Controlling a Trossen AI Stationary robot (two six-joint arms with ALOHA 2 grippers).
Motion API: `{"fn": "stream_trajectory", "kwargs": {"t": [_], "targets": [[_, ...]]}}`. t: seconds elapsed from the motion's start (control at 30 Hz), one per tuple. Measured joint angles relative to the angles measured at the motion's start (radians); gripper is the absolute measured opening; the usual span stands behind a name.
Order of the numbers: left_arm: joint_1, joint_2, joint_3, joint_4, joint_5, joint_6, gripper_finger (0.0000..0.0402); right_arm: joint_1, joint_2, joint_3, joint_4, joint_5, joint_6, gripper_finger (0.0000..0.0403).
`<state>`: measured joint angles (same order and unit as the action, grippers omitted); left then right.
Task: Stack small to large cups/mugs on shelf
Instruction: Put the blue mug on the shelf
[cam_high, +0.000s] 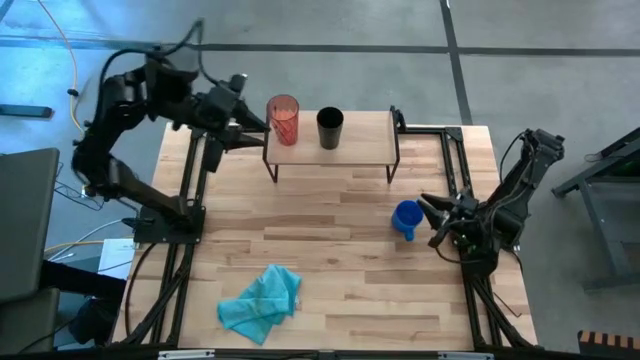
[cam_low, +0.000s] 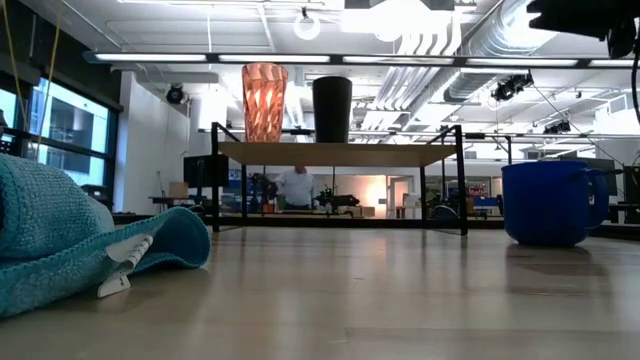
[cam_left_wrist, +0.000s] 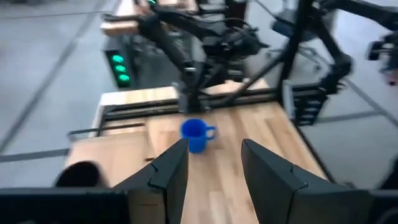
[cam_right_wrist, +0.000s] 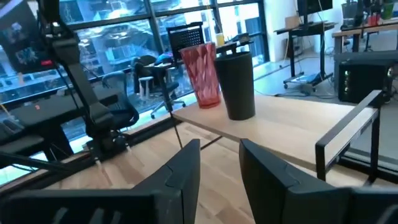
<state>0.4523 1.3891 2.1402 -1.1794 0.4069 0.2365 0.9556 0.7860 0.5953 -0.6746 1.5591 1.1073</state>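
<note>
The red ribbed tumbler (cam_high: 283, 120) and the black cup (cam_high: 330, 128) stand upright side by side on the left half of the light-wood shelf (cam_high: 365, 135), at the table's far edge. The blue mug (cam_high: 406, 219) stands on the tabletop in front of the shelf's right end, with its handle (cam_low: 600, 200) showing at the right in the low view. My left gripper (cam_high: 252, 130) is open and raised just left of the tumbler. My right gripper (cam_high: 430, 220) is open, right of the mug and raised above it; its wrist view faces the tumbler (cam_right_wrist: 202, 74) and cup (cam_right_wrist: 238, 84).
A crumpled teal cloth (cam_high: 262, 303) lies near the table's near edge, left of centre. The shelf's right half (cam_right_wrist: 292, 127) is bare. Black frame rails (cam_high: 452, 160) run along the table's left and right sides. A person (cam_low: 297, 187) stands far off in the room.
</note>
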Motion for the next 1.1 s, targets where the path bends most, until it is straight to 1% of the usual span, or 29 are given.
{"fn": "stream_trajectory", "kwargs": {"t": [0.13,0.23,0.4,0.5,0.6,0.67,0.73,0.83,1.0,1.1], "targets": [[0.001,-0.154,-0.187,0.168,-0.060,-0.028,0.0138,0.030,-0.042,0.000,0.049,0.005,-0.069,0.0103],[-0.001,-0.295,-0.378,0.331,-0.096,-0.078,0.0138,0.048,-0.073,0.000,0.094,0.013,-0.148,0.0103],[-0.001,-0.518,-0.746,0.589,-0.272,-0.189,0.0138,0.054,-0.115,0.000,0.145,0.013,-0.257,0.0103],[-0.001,-0.629,-0.958,0.738,-0.294,-0.277,0.0138,0.054,-0.121,0.000,0.133,0.001,-0.241,0.0103],[-0.002,-0.720,-1.135,0.857,-0.306,-0.352,0.0138,0.052,-0.118,-0.014,0.112,-0.034,-0.154,0.0103],[-0.001,-0.766,-1.226,0.911,-0.320,-0.387,0.0138,0.048,-0.113,-0.037,0.111,-0.068,-0.077,0.0103],[0.000,-0.800,-1.293,0.950,-0.326,-0.418,0.0138,0.048,-0.106,-0.066,0.111,-0.105,0.012,0.0103],[-0.001,-0.833,-1.346,0.968,-0.330,-0.435,0.0138,0.047,-0.078,-0.103,0.112,-0.151,0.147,0.0103],[-0.001,-0.845,-1.360,0.969,-0.338,-0.432,0.0138,0.040,0.002,-0.121,0.113,-0.246,0.301,0.0101],[-0.001,-0.845,-1.360,0.969,-0.338,-0.427,0.0138,0.027,0.058,-0.121,0.112,-0.325,0.363,0.0087]]}}
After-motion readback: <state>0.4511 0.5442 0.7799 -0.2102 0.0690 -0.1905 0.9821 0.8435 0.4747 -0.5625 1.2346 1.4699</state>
